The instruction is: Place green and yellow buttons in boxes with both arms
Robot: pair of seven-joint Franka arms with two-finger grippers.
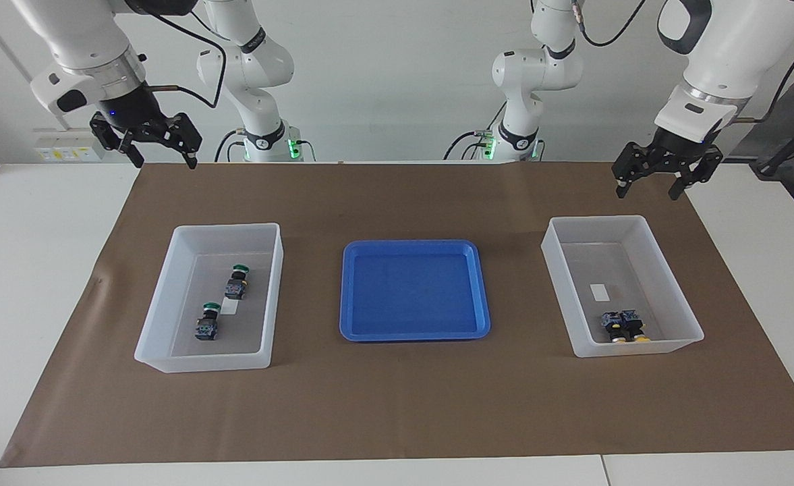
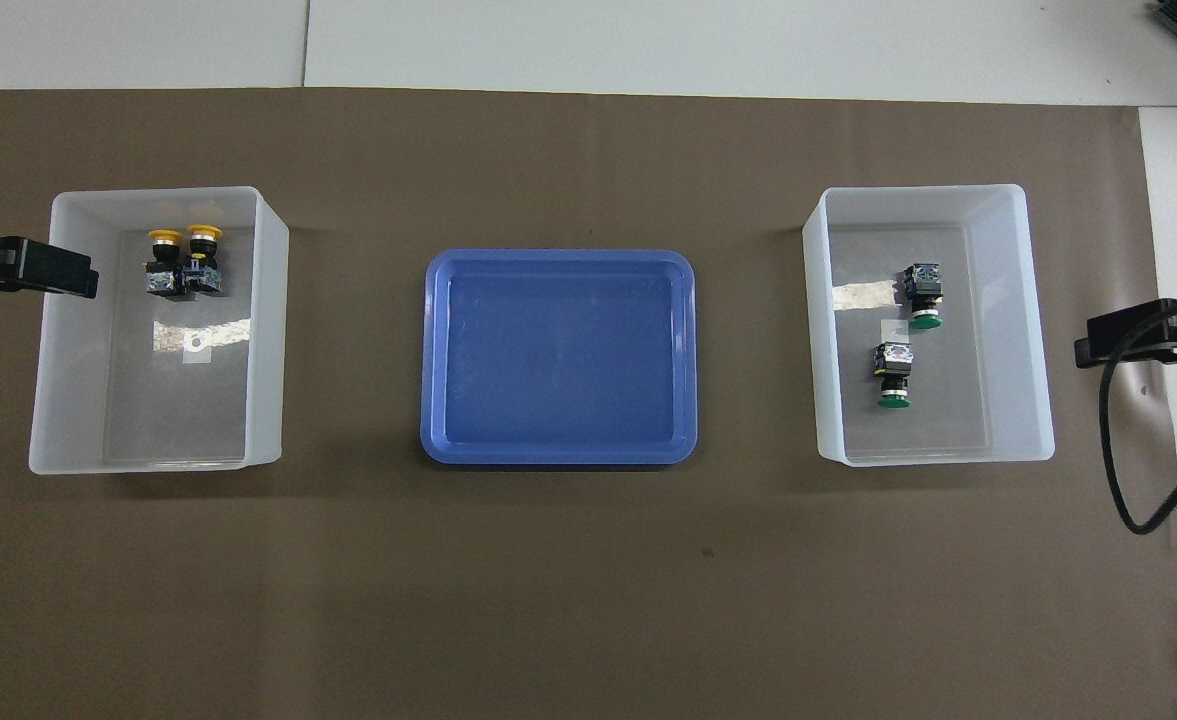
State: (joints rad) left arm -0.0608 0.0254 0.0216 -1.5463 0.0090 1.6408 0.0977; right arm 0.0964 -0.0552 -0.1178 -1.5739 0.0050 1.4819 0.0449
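Yellow buttons (image 1: 625, 327) well below left gripper (image 1: 666, 181)

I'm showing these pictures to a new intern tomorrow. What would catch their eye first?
Probably the bright blue tray, empty at the middle of the brown mat between two translucent boxes. The box at the right arm's end holds two green buttons, and the box at the left arm's end holds two yellow buttons side by side. The left gripper and right gripper both hang open and empty, raised high.
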